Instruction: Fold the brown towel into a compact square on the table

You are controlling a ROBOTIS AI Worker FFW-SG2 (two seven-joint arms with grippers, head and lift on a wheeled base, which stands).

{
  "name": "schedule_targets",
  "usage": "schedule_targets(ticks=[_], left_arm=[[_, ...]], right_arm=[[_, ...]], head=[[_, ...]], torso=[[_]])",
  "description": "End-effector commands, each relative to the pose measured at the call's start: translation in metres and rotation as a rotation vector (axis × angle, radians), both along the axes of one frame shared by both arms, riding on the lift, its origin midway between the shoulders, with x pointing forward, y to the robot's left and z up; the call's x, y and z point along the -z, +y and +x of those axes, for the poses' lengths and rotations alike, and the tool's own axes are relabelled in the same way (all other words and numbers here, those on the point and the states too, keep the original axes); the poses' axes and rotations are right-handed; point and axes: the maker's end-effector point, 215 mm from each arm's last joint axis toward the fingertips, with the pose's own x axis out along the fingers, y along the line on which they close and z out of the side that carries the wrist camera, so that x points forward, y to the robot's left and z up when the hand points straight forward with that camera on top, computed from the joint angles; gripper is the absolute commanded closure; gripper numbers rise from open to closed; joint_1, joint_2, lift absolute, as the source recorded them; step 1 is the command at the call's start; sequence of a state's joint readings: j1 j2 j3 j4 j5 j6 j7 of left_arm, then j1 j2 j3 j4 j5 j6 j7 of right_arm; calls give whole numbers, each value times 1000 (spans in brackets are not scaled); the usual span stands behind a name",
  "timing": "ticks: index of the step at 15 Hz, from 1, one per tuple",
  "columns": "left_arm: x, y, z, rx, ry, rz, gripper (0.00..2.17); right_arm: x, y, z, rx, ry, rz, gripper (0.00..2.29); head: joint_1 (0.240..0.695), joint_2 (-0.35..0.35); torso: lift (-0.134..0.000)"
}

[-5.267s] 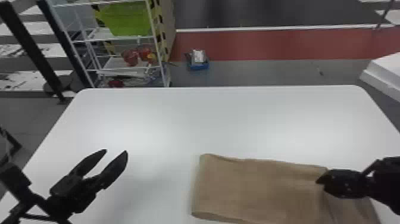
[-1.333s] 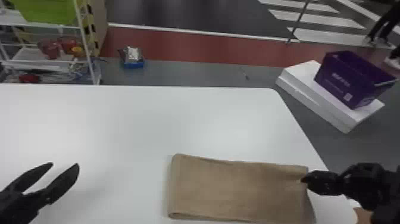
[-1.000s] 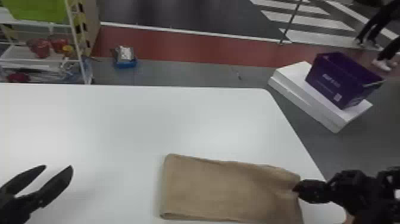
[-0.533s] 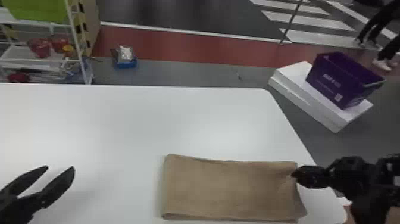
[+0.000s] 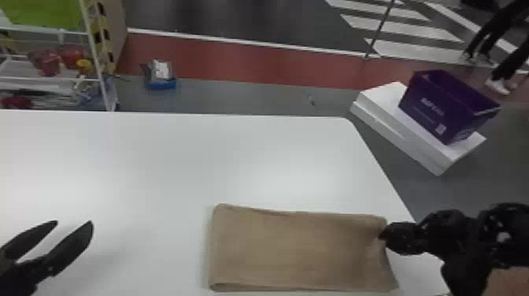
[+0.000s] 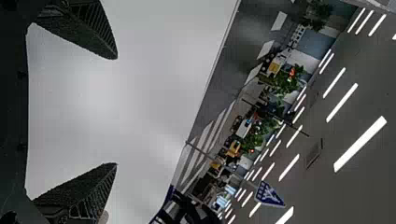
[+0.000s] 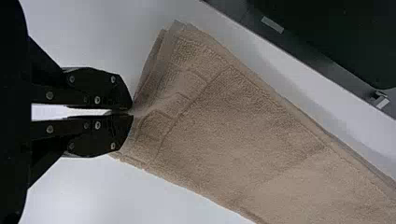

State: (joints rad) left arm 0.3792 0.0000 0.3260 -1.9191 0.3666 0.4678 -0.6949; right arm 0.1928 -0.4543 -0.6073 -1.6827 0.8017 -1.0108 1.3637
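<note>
As the brown towel (image 5: 299, 252) lay flat on the white table (image 5: 157, 165): it made a layered oblong near the robot's right side, clearly longer one way than the other.
Right gripper (image 7: 132, 113): its fingers were closed on the towel's short right end, puckering the cloth at the pinch.
Left gripper (image 5: 74, 222): it hung over the table, well apart from the towel, its fingers spread wide with nothing between them.
Fold in hand: to my eye, the lengthwise work looked done, and the last halving into a square had yet to start.
Next move: that pinched end needed releasing where it lay. A one-point grip probably risked dragging or skewing the layers.
</note>
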Motion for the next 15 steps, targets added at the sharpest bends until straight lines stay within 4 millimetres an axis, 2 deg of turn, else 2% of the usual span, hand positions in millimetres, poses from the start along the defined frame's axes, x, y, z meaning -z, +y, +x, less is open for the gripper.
schedule_targets(ticks=[1, 2, 4, 5, 8, 10, 11, 13, 15], left_arm=[[0, 0, 0, -2, -1, -2, 63], [0, 0, 0, -2, -1, -2, 63], [1, 0, 0, -3, 1, -2, 63], [2, 1, 0, -3, 4, -3, 63], [3, 2, -1, -7, 6, -2, 63], [5, 2, 0, -7, 5, -4, 63], [5, 1, 0, -6, 5, -4, 63], [2, 1, 1, -3, -3, -4, 63], [1, 0, 2, -3, -4, -5, 63]], right_arm=[[-2, -2, 4, 19, -2, 7, 205], [-9, -2, 9, 34, -19, 27, 130], [-33, -7, 17, 85, -71, 93, 127], [-39, -7, 15, 76, -87, 88, 134], [-27, 2, -17, -26, -66, 18, 208], [-28, 5, -21, -7, -71, 28, 208], [-34, 5, -18, 43, -80, 87, 208], [-57, -22, 6, 382, -48, 324, 211], [-80, -49, 18, 759, 21, 601, 211]], head=[[695, -257], [695, -257], [695, -256], [695, -256], [695, -258], [695, -257], [695, -256], [695, -254], [695, -264]], torso=[[-134], [-134], [-134], [-134], [-134], [-134], [-134], [-134], [-134]])
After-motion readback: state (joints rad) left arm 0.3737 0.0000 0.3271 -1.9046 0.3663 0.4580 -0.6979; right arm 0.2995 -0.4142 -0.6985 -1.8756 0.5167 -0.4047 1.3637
